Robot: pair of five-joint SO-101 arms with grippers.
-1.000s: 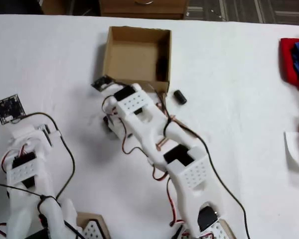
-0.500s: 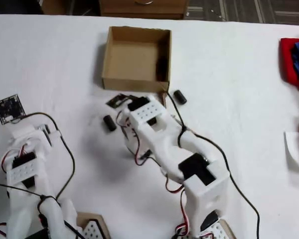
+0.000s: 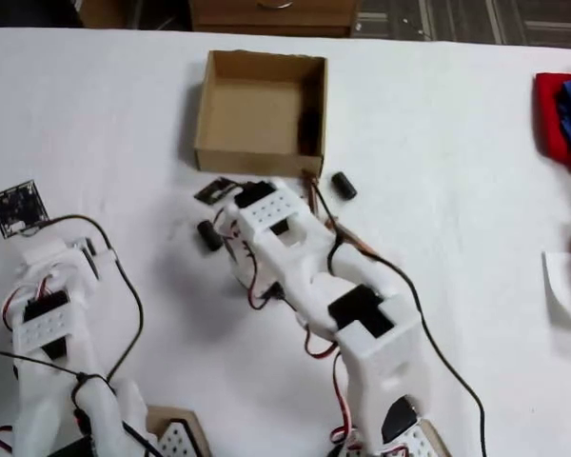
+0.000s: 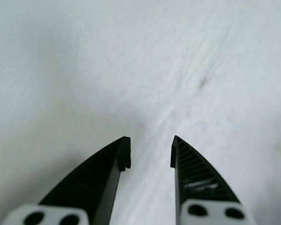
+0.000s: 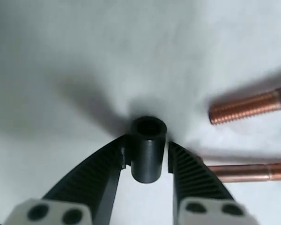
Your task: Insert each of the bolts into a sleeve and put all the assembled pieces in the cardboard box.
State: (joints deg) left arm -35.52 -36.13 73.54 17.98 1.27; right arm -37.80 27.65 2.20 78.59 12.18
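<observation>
1. My right gripper (image 5: 149, 159) is low over the table (image 3: 457, 143), its fingers partly open with one on each side of a black sleeve (image 5: 148, 150). They sit just beside its walls, and I judge that they are not clamping it yet.
2. From the high view, that sleeve (image 3: 209, 235) lies on the table at about 7 o'clock from the cardboard box (image 3: 257, 157).
3. A second sleeve (image 3: 344, 185) lies loose at about 4 o'clock from the box, just off its near corner.
4. A copper bolt (image 5: 246, 108) and a second bolt (image 5: 246, 171) lie bare on the table close to the gripped-at sleeve, neither inside a sleeve.
5. My left gripper (image 4: 150, 152) hangs over bare table at roughly 8 o'clock from the box, fingers a little apart with nothing between them.
6. Progress, as I read it: a dark piece already lies in the box at its right side, so the task is partly done. Left to do are grasping this sleeve, mating each remaining bolt with a sleeve, and carrying those assembled pieces to the box.
</observation>
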